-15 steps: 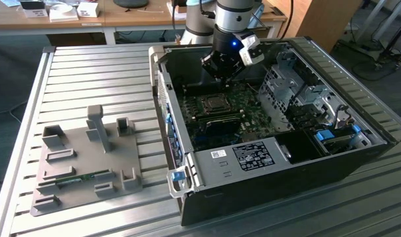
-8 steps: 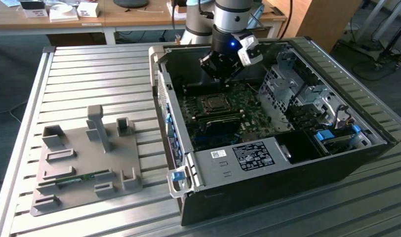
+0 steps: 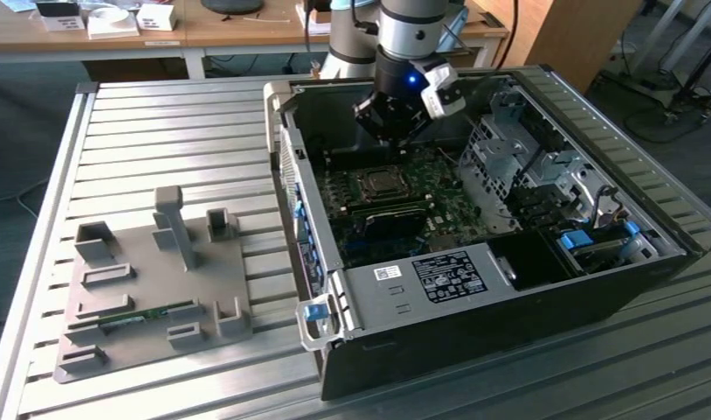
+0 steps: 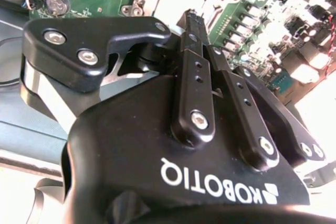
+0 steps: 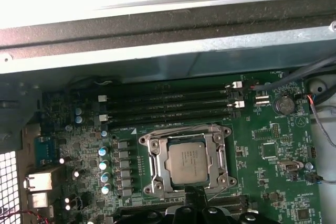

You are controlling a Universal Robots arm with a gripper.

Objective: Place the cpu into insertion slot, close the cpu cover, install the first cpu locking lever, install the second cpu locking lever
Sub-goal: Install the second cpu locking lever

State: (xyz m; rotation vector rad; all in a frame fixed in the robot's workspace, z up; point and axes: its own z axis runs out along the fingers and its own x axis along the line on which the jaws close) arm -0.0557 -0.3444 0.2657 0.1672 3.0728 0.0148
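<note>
Cpu [image 5: 190, 159] lies seated in the insertion slot [image 5: 152, 167], cpu cover [image 5: 220, 156] down around it; my fingers [image 4: 191, 30], pressed together and empty, hang just above the slot's near edge.

A long metal table [image 3: 157, 114] with a ribbed, slatted top carried a computer case and a fixture plate in the exterior view. Toward three o'clock of its surface lay the black computer case [image 3: 496, 289], resting on its side with the open face upward, its far end reaching toward one o'clock. Toward eight o'clock, well apart from the case, a flat grey fixture plate [image 3: 157, 289] lay directly on the slats, with several upright grey blocks and low brackets rising from it. A narrow green circuit strip [image 3: 131, 317] sat in the plate's holders near its seven o'clock corner. Bare ribbed slats stretched between plate and case.
</note>
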